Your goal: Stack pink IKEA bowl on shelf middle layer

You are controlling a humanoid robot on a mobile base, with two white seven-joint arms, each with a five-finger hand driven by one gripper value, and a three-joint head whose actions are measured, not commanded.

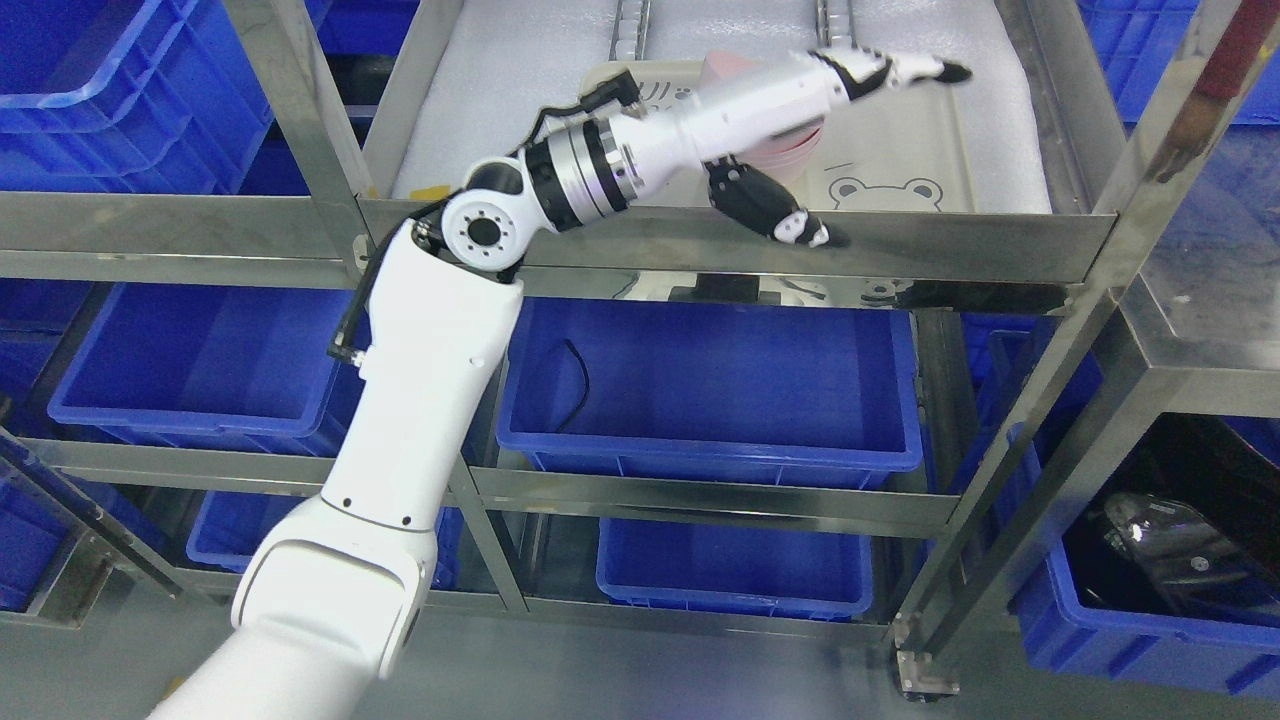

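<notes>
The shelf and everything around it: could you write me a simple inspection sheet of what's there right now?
Surface: metal shelf; its layer holds a beige bear-print tray on white padding.
Job's things: pink bowl on the tray, mostly hidden by the arm.
Clutter: nothing seen on the tray besides the bowl.
Grippers: left hand reaches over the bowl, fingers spread around it; they do not grip it. Right hand not in view.
Cables: black cable in the blue bin below.
Surroundings: more blue bins on lower shelves and both sides.
</notes>
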